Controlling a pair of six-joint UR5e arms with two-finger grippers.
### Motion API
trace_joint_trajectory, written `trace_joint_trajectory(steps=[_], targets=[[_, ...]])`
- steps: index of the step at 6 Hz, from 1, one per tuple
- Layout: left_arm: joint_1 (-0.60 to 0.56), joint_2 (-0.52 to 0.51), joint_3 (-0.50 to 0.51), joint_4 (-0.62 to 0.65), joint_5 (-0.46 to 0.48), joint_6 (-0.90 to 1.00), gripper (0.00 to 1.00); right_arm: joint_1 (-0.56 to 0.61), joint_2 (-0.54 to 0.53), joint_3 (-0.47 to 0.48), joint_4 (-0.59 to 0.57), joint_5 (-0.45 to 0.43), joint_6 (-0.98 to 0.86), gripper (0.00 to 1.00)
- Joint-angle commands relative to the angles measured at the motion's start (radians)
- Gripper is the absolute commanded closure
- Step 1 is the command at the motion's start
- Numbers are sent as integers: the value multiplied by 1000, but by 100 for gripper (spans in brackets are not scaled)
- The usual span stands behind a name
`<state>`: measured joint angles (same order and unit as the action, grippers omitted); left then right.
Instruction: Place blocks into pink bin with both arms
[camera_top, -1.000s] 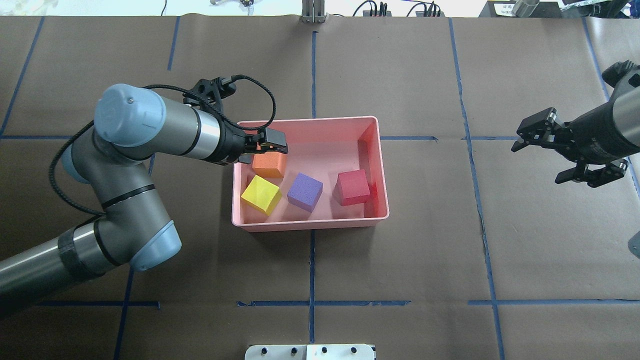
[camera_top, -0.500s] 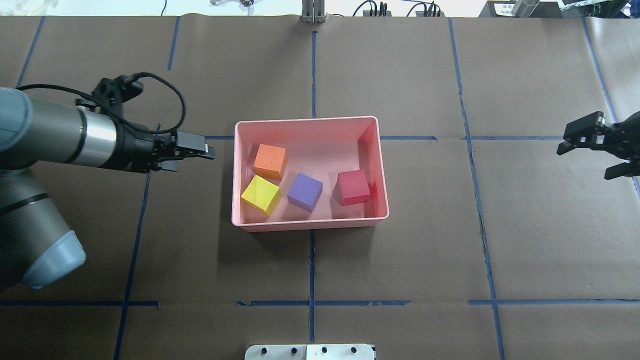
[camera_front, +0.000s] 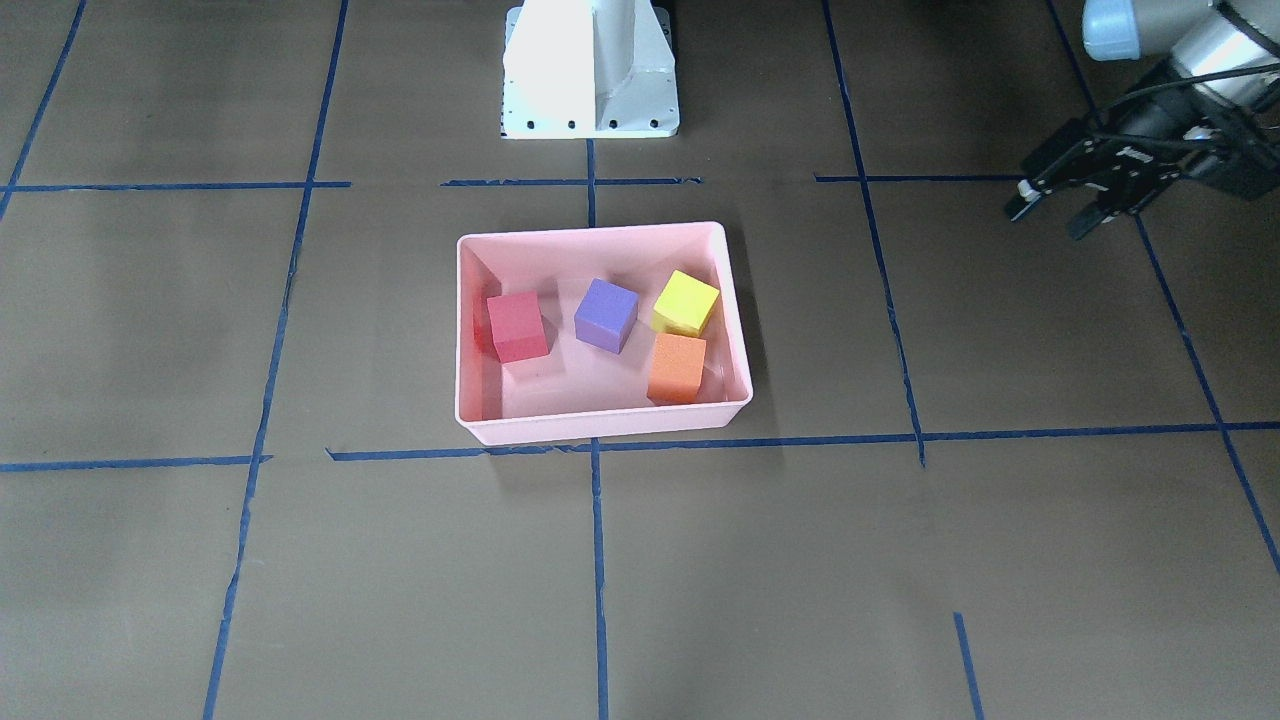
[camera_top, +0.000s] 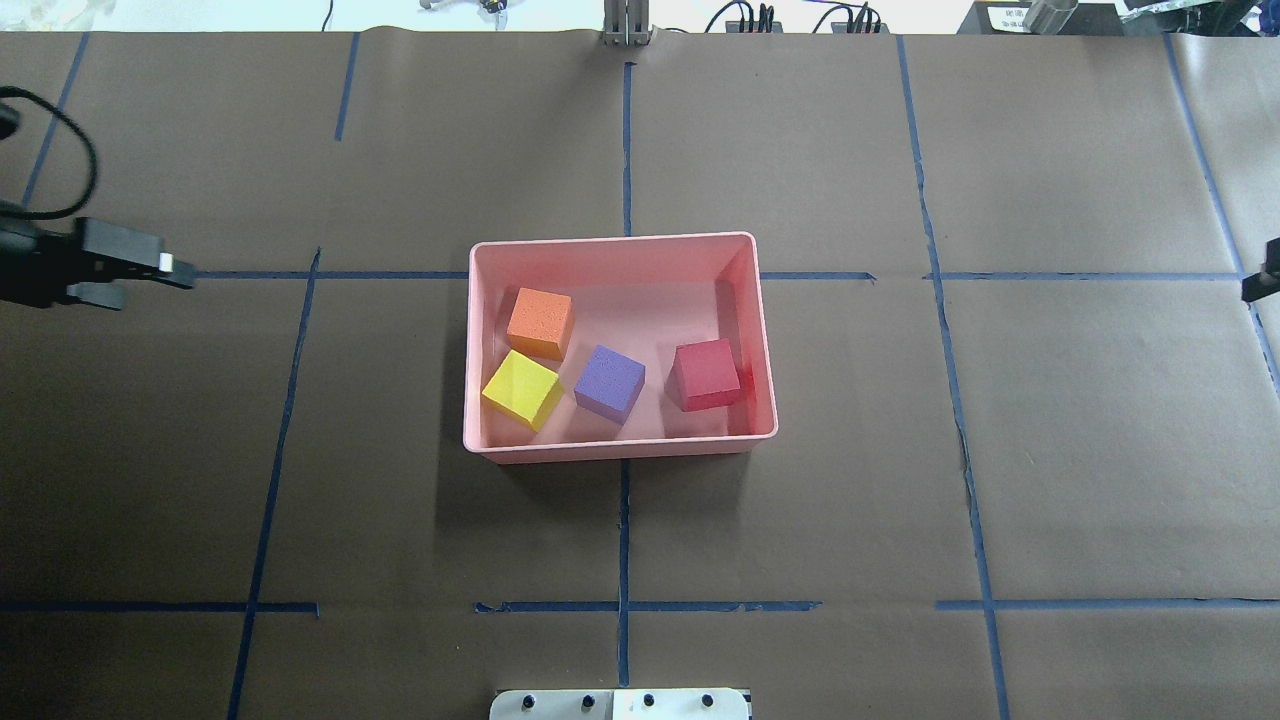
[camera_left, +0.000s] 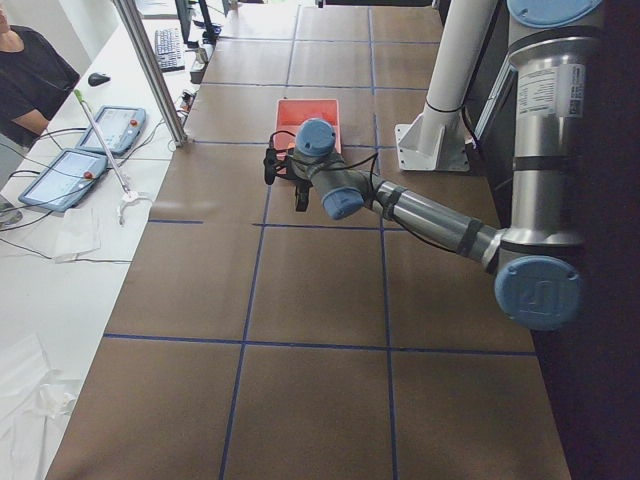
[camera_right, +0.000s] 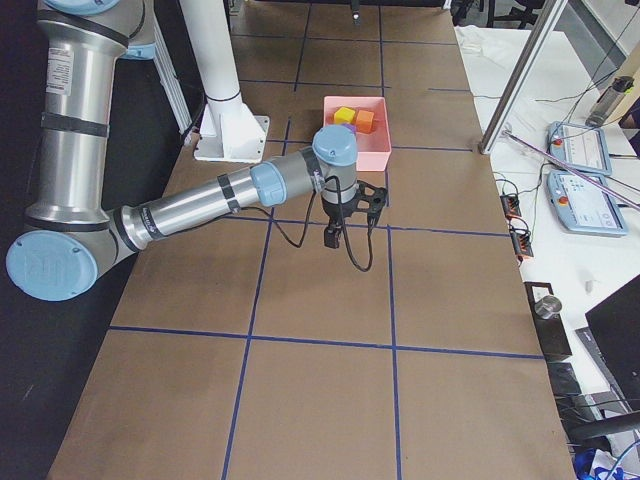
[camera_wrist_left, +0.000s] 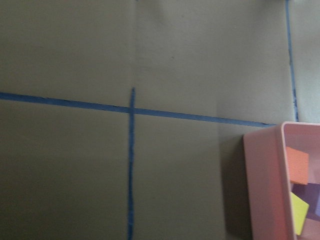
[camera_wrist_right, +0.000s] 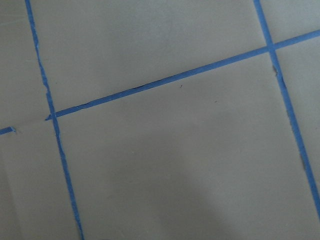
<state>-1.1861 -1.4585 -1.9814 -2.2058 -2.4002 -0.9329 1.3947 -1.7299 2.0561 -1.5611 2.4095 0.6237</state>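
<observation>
The bin (camera_top: 612, 241) sits about mid-surface, well apart from every edge of the brown surface (camera_top: 850, 480), and all four blocks lie on its floor. The orange (camera_top: 540, 322) and the yellow (camera_top: 521, 389) are by the wall on my left side, just beside each other; I cannot tell whether they touch. The purple (camera_top: 609, 381) is near the middle, and the red (camera_top: 706, 374) is close to the wall on my right, which shows a red reflection of it. Each cube rests flat but is turned a little askew to the walls. The bin is pale pink, shallow, with sloped glossy walls.

My left jaws are spread and empty, out over the left part of the surface, well apart from the bin. My right jaws show only as a black sliver at the right edge of the overhead view, so I cannot tell how they stand. The left wrist view catches just one corner of the bin, with orange and yellow partly hidden by its wall. The right wrist view shows only the surface and blue tape (camera_wrist_right: 160, 82).
</observation>
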Motion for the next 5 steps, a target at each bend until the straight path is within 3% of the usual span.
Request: trace_joint_trajectory(steps=[1,3,5], targets=[[-219,108,35,68,-19,450,0,102,-8,-97,-2,40,-285,0],[-393,106,36,444,53,998,0,110,-23,-97,1,42,-419,0],[-397,90,33,771,76,1117,0,110,-30,-90,4,7,-429,0]])
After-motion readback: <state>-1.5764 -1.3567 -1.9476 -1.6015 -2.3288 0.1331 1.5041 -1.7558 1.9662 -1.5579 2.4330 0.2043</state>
